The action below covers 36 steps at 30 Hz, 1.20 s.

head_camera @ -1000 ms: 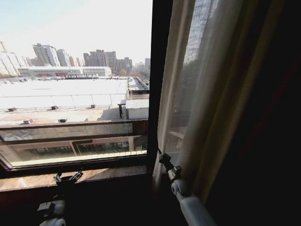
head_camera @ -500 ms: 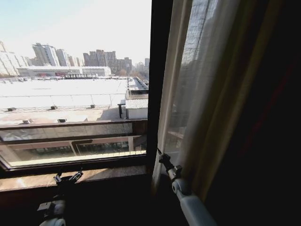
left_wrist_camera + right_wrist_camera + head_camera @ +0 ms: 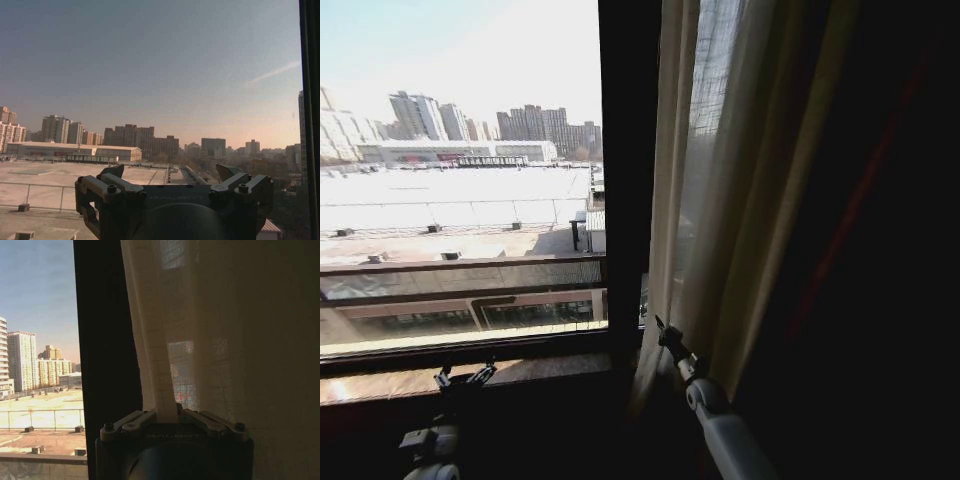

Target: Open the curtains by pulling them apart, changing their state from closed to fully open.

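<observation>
Head view: the curtains, sheer cream fabric in vertical pleats with daylight coming through, hang right of centre. They are bunched between a dark vertical window post on their left and a dark drape on their right. Left of the post the glass is uncovered, showing a pale rooftop and distant city blocks. The right pincer reaches up from the lower centre on its white arm, its tip at the lower left edge of the sheer fabric. The left pincer sits low at the near left, over the window sill, well apart from the fabric.

Left wrist view: the left pincer points out through the bare glass at sky and skyline. Its two fingers stand spread apart with nothing between them.

Right wrist view: the right pincer is clamped on a narrow fold of the curtains, which rises straight out of its closed fingers. The rest of the panel spreads behind and to one side. The dark post stands just beside the fold, with open window and buildings beyond it.
</observation>
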Tool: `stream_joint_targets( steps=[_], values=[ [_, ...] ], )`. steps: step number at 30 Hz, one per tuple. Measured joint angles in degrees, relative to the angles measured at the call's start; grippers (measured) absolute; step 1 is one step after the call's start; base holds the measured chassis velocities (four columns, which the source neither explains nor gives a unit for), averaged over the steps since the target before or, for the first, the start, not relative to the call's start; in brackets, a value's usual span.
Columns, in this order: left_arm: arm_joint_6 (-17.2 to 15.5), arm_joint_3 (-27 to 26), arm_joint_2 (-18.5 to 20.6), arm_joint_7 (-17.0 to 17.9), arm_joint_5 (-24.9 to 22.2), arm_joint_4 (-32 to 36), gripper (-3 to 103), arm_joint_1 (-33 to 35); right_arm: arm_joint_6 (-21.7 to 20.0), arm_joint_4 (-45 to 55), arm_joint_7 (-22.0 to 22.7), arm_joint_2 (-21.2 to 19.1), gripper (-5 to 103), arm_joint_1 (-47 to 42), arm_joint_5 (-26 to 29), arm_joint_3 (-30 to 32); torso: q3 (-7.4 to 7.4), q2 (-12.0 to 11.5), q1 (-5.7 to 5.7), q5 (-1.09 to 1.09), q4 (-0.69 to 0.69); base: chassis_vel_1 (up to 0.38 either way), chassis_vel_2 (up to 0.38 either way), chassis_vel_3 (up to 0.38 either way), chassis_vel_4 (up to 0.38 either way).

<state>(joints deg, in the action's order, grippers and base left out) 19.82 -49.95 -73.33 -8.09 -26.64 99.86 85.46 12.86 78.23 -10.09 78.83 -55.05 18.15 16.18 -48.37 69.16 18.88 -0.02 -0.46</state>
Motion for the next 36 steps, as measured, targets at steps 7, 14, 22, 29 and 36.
stream_joint_targets(
  steps=[7, 14, 22, 29, 36],
  values=[
    [0.00, 0.01, 0.00, 0.00, 0.00, 0.00, 100, 0.00, 2.31, -0.34, 0.08, 0.37, 0, -0.01, -0.28, -0.33, 0.00, 0.00, 0.00, -0.01, 0.00, -0.331, -0.341, 0.328, 0.356],
    [0.00, 0.03, -0.01, -0.05, 0.00, 0.01, 100, 0.00, 3.19, 0.69, -0.24, -0.69, 0, -0.77, -3.67, -0.67, 0.00, 0.00, 0.00, 0.03, -0.03, -0.259, -0.252, 0.250, 0.241],
    [0.00, 0.01, 0.00, -0.04, 0.00, 0.00, 100, 0.00, 1.66, -0.87, 8.07, -1.19, 0, 0.00, -4.84, -0.06, 0.00, 0.00, -0.01, -0.08, 0.02, 0.007, -0.028, 0.014, 0.005],
    [0.00, -0.02, 0.01, 0.01, 0.00, 0.00, 100, 0.00, -2.99, -3.26, 23.98, -1.42, 0, 1.71, -9.46, 3.07, 0.01, 0.01, -0.01, -0.01, 0.03, 0.034, 0.025, -0.018, -0.017],
    [0.00, 0.00, 0.00, 0.00, 0.00, 0.00, 100, 0.00, -5.13, -3.62, 30.59, -2.27, 0, 1.90, -12.22, 5.55, 0.00, 0.01, -0.01, 0.00, -0.01, 0.000, 0.000, 0.000, 0.000]
  ],
)
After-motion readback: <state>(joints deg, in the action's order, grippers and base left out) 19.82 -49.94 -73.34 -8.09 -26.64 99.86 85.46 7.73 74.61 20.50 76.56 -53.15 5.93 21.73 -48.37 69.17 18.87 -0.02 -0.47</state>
